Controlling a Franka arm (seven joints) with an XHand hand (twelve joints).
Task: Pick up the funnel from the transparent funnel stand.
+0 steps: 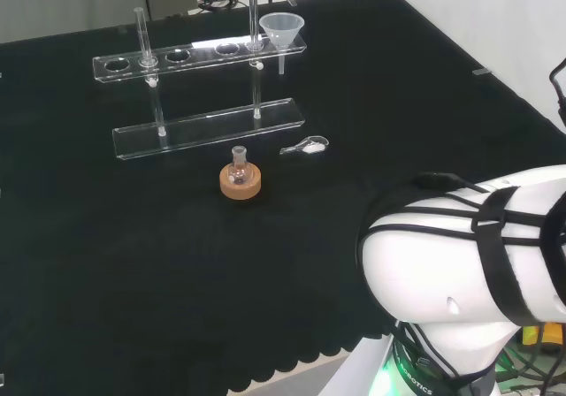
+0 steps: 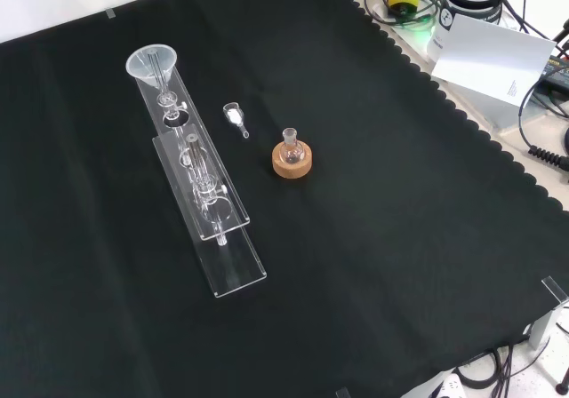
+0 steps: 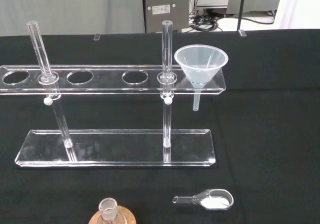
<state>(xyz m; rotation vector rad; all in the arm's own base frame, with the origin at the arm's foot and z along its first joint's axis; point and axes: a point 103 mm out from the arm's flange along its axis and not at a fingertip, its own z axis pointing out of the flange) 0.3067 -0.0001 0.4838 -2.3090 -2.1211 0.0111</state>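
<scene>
Clear funnel seated in end hole of transparent funnel stand, small scoop and flask on cork ring nearby on table, wrist view shows funnel's stem hanging below the rack, fingers' state cannot be told

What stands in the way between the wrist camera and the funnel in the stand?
Nothing visible does. The funnel sits in the end hole of the funnel stand; the small scoop and flask lie lower, nearer the camera.

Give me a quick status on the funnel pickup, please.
Clear plastic funnel seated in end hole of transparent acrylic stand. Untouched. Nothing blocking from above.
</scene>
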